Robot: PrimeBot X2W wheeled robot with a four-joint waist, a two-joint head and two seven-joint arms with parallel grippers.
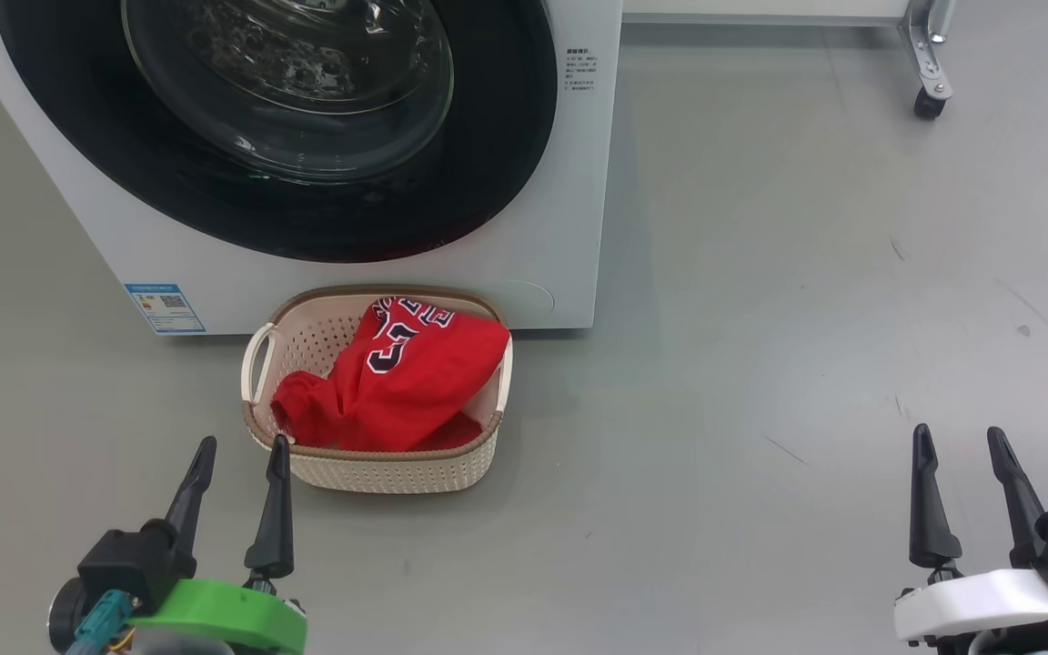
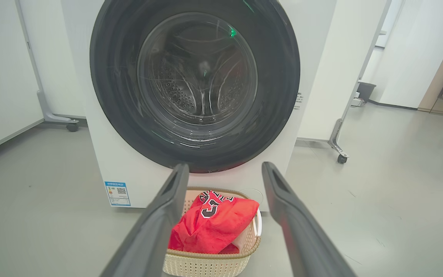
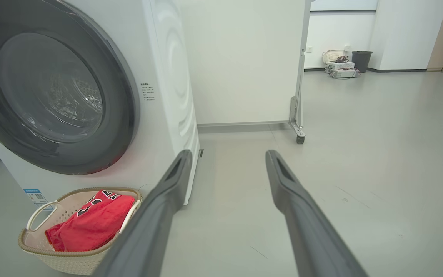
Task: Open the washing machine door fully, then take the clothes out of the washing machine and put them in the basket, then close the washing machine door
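Head view: your left end effector (image 1: pixel 245 441) sits at the lower left and your right end effector (image 1: pixel 958 429) at the lower right. Both are released, their fingers spread and holding nothing. The basket (image 1: pixel 397 473) stands on the floor just before the washing machine (image 1: pixel 569 236). It lies ahead of your left end effector and a little to its right, with its long axis running across you, parallel to the machine's front. One left fingertip lines up with the basket's near left corner, but you cannot tell from here whether it touches. Your right arm is well apart from the basket, so the left is the nearer one. The clothes (image 1: pixel 406 382) lie in the basket as a crumpled bright red heap slanting from far right to near left, dark white-edged numbers uppermost. The washing machine door (image 1: pixel 488 182) sits flush in the machine's front.

Left wrist view: between your two fingers (image 2: pixel 160 215) the basket is low and ahead, with the door straight ahead above it. The door's rim is glossy black, and through the bulging glass you see the bare perforated drum.

Right wrist view: the door lies off to the left and looks pressed flat against the white front, with a faint red reflection on its lower rim. The basket is at the lower left.

By my judgement all three steps look done. If the latch needs a press, the door is ahead of and above your left arm.
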